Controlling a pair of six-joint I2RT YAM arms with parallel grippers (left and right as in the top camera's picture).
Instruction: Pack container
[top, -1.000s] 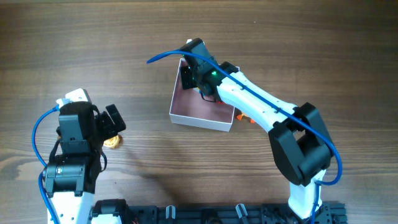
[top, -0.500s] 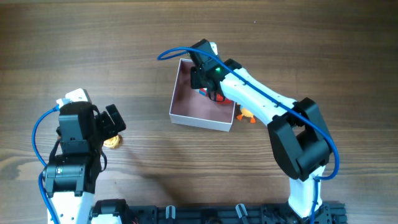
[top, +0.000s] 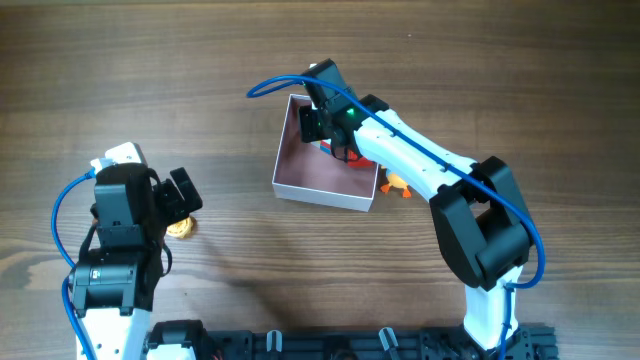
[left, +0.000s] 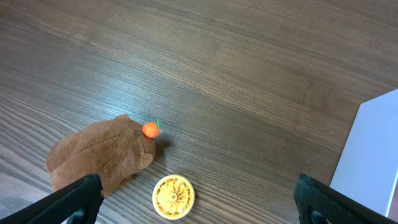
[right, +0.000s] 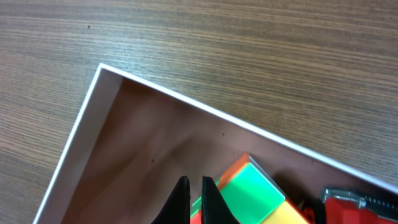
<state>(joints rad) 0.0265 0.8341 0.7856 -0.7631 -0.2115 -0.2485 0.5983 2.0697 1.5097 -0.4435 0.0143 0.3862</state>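
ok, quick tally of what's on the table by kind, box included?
container: 1
multicolour block, in the container: 1
red item, in the container, kind unclear: 1
orange toy, outside by the container: 1
brown plush, small orange bit at its tip counted with it: 1
yellow disc: 1
Total: 6

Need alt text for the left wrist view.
A brown plush toy lies on the table with an orange piece at its edge and a round yellow disc beside it. The left gripper is open, fingers at the bottom corners; the container's white wall shows at right.
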